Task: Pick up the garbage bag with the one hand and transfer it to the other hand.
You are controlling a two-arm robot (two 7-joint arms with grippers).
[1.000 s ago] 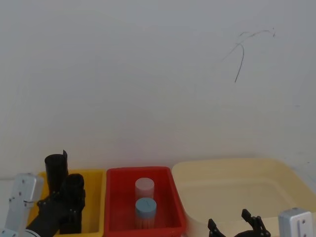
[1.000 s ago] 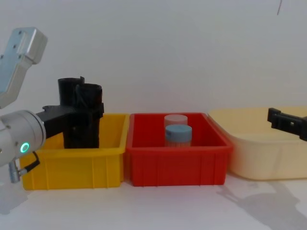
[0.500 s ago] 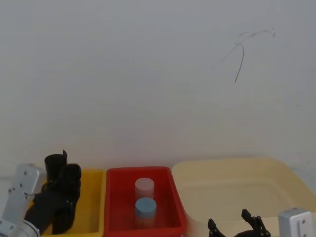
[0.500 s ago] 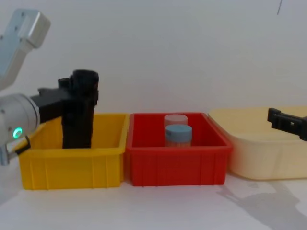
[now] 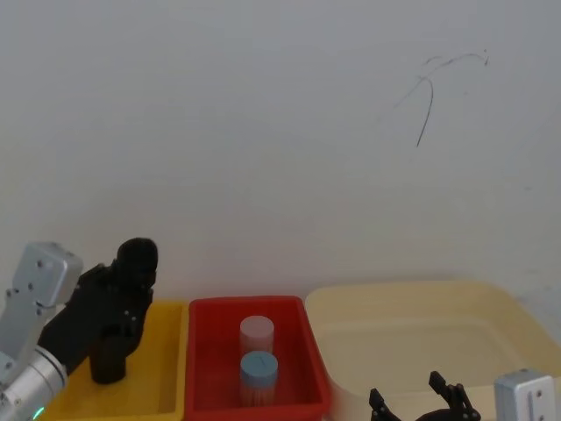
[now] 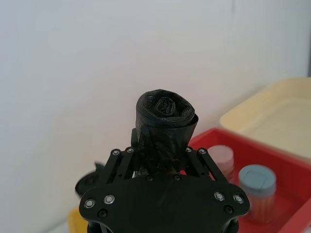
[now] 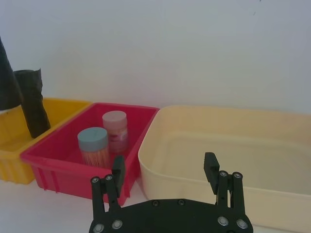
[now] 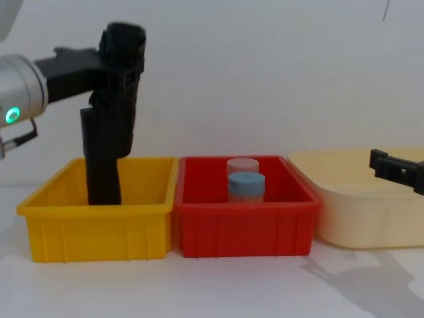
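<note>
Left pincer clenched round upper part of bag; bag hung near upright, top poking above pincer, yellow bin below pincer. Second black roll stood in that bin, just under pincer. Right pincer sat low, well apart from left, jaws spread, empty, cream tub beyond its tips. Red bin between yellow bin and tub.

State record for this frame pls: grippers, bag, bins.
left gripper: shut on garbage bag, held high over yellow bin
second roll: standing in yellow bin
right gripper: open, low near cream tub, far from the bag
red bin: blue-lidded jar in front of pale-lidded jar
handover: not yet done
</note>
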